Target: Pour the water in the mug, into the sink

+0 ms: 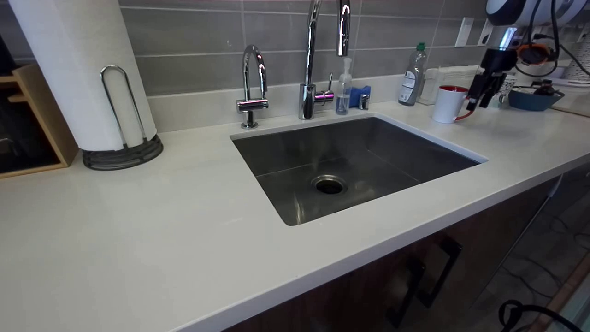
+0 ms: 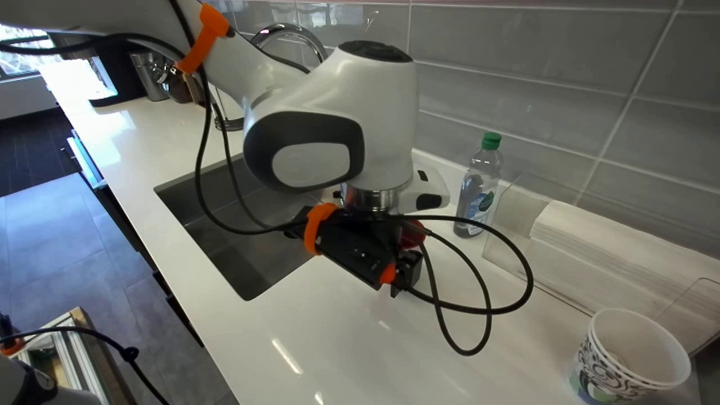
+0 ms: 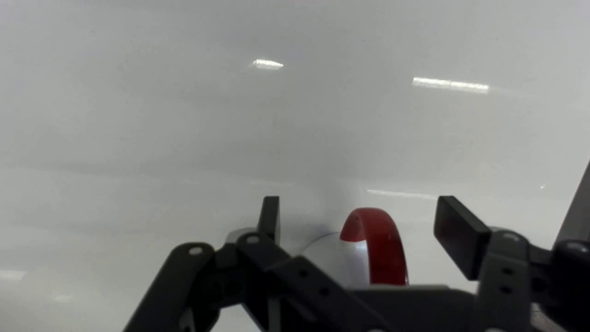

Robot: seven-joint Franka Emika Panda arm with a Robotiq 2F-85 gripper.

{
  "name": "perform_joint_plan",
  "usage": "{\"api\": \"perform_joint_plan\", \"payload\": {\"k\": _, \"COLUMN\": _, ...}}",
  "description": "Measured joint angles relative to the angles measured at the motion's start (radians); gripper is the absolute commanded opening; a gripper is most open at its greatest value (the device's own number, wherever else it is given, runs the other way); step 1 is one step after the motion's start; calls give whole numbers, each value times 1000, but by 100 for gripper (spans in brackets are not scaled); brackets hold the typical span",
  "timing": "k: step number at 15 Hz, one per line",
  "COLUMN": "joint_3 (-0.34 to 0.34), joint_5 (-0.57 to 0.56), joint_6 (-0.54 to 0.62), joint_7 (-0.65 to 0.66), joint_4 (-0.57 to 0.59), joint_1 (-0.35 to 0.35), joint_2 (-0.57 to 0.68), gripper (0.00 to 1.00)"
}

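Observation:
The white mug (image 1: 446, 106) with a red rim stands upright on the counter beside the sink. Its red handle faces my gripper (image 1: 478, 102). In the wrist view the red handle of the mug (image 3: 385, 249) lies between the spread fingers of my gripper (image 3: 359, 219), with a gap on both sides. My gripper is open and holds nothing. In an exterior view only a bit of the mug's red (image 2: 413, 235) shows behind the gripper. The mug's water cannot be seen. The steel sink (image 1: 392, 159) also shows in an exterior view (image 2: 247, 253), partly behind the arm.
A tall faucet (image 1: 308, 99) and a small faucet (image 1: 249, 105) stand behind the sink. A green-capped soap bottle (image 1: 411, 78) and a napkin holder (image 2: 596, 253) stand near the mug. A patterned paper cup (image 2: 624, 360), a blue bowl (image 1: 534, 100) and a paper towel roll (image 1: 87, 74) are on the counter.

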Motion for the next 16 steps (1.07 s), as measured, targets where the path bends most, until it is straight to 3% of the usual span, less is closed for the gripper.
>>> {"api": "perform_joint_plan", "payload": {"k": 4, "joint_3": 18, "joint_5": 1, "joint_6": 0, "joint_7": 1, "joint_4": 12, "joint_1": -7, "joint_2": 10, "gripper": 50}}
{"api": "perform_joint_plan", "payload": {"k": 5, "joint_3": 22, "joint_5": 1, "joint_6": 0, "joint_7": 1, "joint_4": 14, "joint_1": -8, "joint_2": 12, "gripper": 51}}
{"api": "perform_joint_plan", "payload": {"k": 8, "joint_3": 31, "joint_5": 1, "joint_6": 0, "joint_7": 8, "joint_4": 19, "joint_1": -9, "joint_2": 16, "gripper": 39}}
{"api": "perform_joint_plan", "payload": {"k": 9, "joint_3": 32, "joint_5": 1, "joint_6": 0, "joint_7": 10, "joint_4": 19, "joint_1": -9, "joint_2": 17, "gripper": 30}}
{"api": "perform_joint_plan", "payload": {"k": 11, "joint_3": 35, "joint_5": 1, "joint_6": 0, "joint_7": 13, "joint_4": 19, "joint_1": -9, "joint_2": 18, "gripper": 34}}
{"api": "perform_joint_plan", "payload": {"k": 14, "joint_3": 37, "joint_5": 0, "joint_6": 0, "joint_7": 26, "joint_4": 20, "joint_1": -9, "joint_2": 22, "gripper": 24}}
{"api": "perform_joint_plan", "payload": {"k": 16, "joint_3": 37, "joint_5": -1, "joint_6": 0, "joint_7": 36, "joint_4": 21, "joint_1": -9, "joint_2": 27, "gripper": 25}}
